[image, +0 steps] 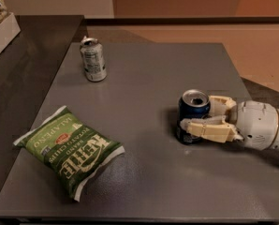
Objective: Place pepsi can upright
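The pepsi can [194, 108], dark blue with a silver top, stands upright on the grey table [149, 78] at the right. My gripper [198, 115] reaches in from the right edge and is open around the can. One cream finger [207, 129] lies across the can's front near its lower half. The other finger [222, 102] sits behind its right side.
A silver-grey can with a white label [93, 59] stands upright at the back left of the table. A green bag of potato chips [69, 149] lies flat at the front left. A dark counter [22, 69] adjoins the table's left side.
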You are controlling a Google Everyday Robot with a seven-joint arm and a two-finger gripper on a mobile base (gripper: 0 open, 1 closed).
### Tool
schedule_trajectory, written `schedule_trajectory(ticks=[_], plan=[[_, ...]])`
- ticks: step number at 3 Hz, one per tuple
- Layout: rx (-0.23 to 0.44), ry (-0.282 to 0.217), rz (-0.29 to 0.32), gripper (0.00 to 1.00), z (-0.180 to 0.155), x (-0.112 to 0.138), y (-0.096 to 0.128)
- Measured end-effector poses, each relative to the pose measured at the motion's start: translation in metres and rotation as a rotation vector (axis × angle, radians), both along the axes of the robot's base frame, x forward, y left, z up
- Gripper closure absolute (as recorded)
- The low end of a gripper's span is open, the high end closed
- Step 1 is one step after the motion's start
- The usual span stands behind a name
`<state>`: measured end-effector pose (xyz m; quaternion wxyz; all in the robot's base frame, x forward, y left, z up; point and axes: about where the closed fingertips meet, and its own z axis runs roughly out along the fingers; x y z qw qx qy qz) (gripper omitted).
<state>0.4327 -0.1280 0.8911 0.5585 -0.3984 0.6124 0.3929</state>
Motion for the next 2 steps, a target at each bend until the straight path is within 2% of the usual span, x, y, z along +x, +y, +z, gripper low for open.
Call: schedule_trajectory(ticks=[1, 2], plan=[[-0.001, -0.001, 0.004, 0.0, 0.0009, -0.0002, 0.0023], [-0.001, -0.001, 0.004, 0.0, 0.0009, -0.0002, 0.0024]])
